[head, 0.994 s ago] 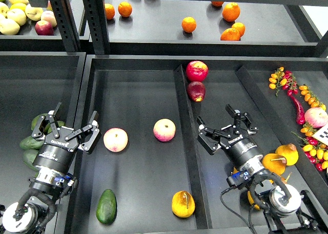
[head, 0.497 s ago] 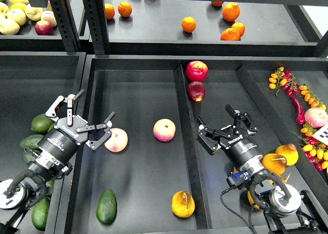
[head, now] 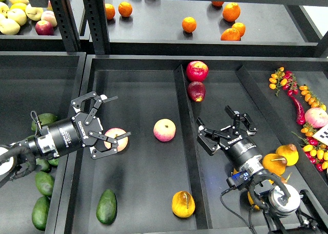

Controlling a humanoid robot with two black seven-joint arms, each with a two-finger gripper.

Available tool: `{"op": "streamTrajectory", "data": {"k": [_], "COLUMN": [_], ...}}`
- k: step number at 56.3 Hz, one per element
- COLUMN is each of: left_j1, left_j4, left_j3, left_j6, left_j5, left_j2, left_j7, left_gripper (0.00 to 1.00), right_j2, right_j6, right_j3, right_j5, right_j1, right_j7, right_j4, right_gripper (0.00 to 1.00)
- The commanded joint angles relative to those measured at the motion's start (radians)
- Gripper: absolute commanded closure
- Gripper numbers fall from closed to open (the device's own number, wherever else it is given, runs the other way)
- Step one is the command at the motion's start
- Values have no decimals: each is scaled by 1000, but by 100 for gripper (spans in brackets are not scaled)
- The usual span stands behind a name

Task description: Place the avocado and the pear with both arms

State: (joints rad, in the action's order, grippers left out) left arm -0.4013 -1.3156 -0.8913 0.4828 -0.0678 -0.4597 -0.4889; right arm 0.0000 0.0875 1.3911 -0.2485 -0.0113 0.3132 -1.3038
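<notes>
The dark green avocado (head: 106,206) lies at the front left of the middle tray (head: 138,90). The yellow-orange pear (head: 183,204) with a reddish blotch lies at the front right of the same tray, next to the divider. My left gripper (head: 123,115) is open and empty. It points right above a pink-cream round fruit (head: 116,140), well behind the avocado. My right gripper (head: 220,122) is open and empty over the right tray, behind and to the right of the pear.
A second pink-cream fruit (head: 164,129) lies mid-tray. Two red apples (head: 197,70) sit at the back by the divider (head: 187,142). Several avocados (head: 41,212) lie in the left tray, more pears (head: 286,153) at the right. Oranges (head: 188,24) are on the shelf.
My left arm has swung so that it comes in from the left edge, and its gripper has turned to point right over the pink-cream fruit. The right arm has not moved.
</notes>
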Motion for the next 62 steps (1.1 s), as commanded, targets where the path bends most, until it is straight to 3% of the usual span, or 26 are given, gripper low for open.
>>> {"op": "streamTrajectory", "data": {"k": [1, 33, 42, 62], "left_j1": [-76, -211, -382, -689], "left_j4": [7, 0, -1, 52], "left_j3": [86, 360, 610, 940], "left_j6": [2, 6, 6, 6], "left_j5": [19, 293, 327, 359], "left_j2": [-48, -120, -148, -112], "left_j7": [0, 0, 0, 0], "left_gripper": [0, 0, 0, 0], "right_j2": [0, 0, 0, 0], "right_j6": [0, -5, -5, -17], "right_j3": [2, 26, 52, 112], "right_j5": [2, 23, 25, 34], "right_j1": [-3, -13, -13, -16], "right_j7": [0, -2, -2, -3], "right_j4": [0, 15, 31, 40], "right_gripper": [0, 0, 0, 0]}}
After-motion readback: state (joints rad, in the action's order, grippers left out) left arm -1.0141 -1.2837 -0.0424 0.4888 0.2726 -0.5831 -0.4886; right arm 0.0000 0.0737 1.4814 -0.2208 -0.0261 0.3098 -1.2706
